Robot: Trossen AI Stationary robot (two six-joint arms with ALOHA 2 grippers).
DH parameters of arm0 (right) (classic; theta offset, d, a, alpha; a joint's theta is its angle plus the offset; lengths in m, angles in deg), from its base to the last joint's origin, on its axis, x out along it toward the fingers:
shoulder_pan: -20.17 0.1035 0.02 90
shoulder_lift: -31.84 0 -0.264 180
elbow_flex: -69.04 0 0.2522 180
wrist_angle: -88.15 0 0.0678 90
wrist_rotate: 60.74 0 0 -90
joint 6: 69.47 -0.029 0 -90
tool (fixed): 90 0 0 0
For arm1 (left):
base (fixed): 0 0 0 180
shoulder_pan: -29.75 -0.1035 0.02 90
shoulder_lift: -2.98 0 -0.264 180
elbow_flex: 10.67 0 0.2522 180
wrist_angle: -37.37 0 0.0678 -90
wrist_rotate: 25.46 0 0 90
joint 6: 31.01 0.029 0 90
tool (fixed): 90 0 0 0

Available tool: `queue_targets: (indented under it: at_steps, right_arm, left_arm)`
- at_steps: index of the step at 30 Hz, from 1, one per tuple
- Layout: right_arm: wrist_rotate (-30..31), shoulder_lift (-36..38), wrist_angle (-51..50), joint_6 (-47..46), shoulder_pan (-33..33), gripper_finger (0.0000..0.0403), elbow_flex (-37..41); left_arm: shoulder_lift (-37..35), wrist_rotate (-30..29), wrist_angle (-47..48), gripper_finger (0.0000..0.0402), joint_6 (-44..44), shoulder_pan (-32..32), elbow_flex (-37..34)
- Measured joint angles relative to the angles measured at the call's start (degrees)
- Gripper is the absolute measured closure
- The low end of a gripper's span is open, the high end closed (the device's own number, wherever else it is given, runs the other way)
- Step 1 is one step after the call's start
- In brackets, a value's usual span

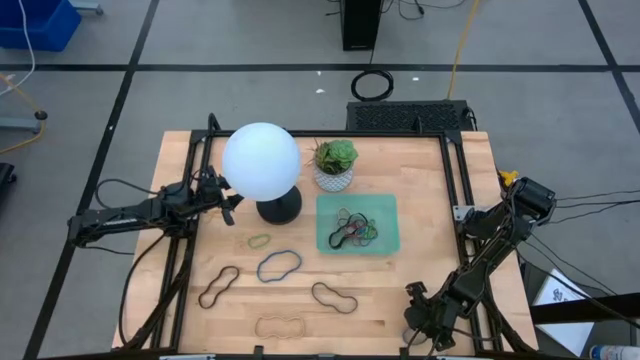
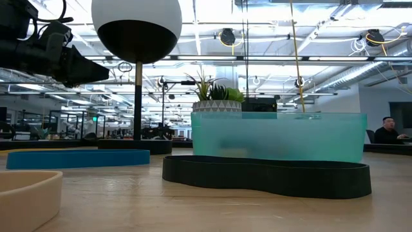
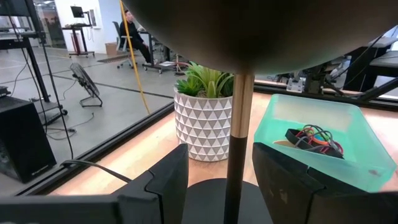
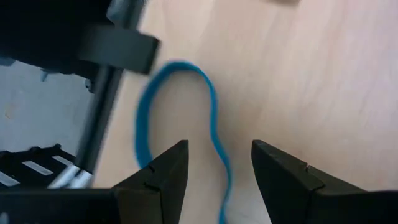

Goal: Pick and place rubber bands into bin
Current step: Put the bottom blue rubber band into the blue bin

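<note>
A job partly done: along the near edge of the table (image 1: 420, 270) a tan band (image 1: 280, 326) lies loose, with black (image 1: 334, 297), brown (image 1: 218, 286), blue (image 1: 279, 265) and green (image 1: 260, 241) bands behind it. The right gripper (image 1: 428, 318) hangs at the near right corner, fingers apart, holding nothing. Farther back, the bin (image 1: 386, 205) holds a tangle of bands (image 1: 354, 229). The left gripper (image 1: 228, 203), jaws apart and empty, waits by the lamp (image 1: 262, 163).
</note>
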Motion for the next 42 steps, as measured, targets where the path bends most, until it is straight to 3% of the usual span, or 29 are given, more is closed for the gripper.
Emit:
queue_targets:
  at_steps: [11,27,34,42]
  right_arm:
    - [0.4,0.3,0.4,3.0,0.6,0.0247,3.0]
    - [0.2,0.1,0.3,3.1,0.4,0.0395,3.1]
    - [-5.8,2.8,2.5,2.4,-1.6,0.0401,3.4]
    - [-1.1,9.4,2.0,5.9,-5.3,0.0402,3.4]
  left_arm:
    - [0.0,0.0,0.1,0.0215,0.0,0.0,0.0]
    - [0.0,0.0,0.1,0.0215,0.0,0.0,0.0]
    - [0.0,0.0,0.1,0.0215,0.0,0.0,0.0]
    - [0.0,0.0,0.1,0.0215,0.0,0.0,0.0]
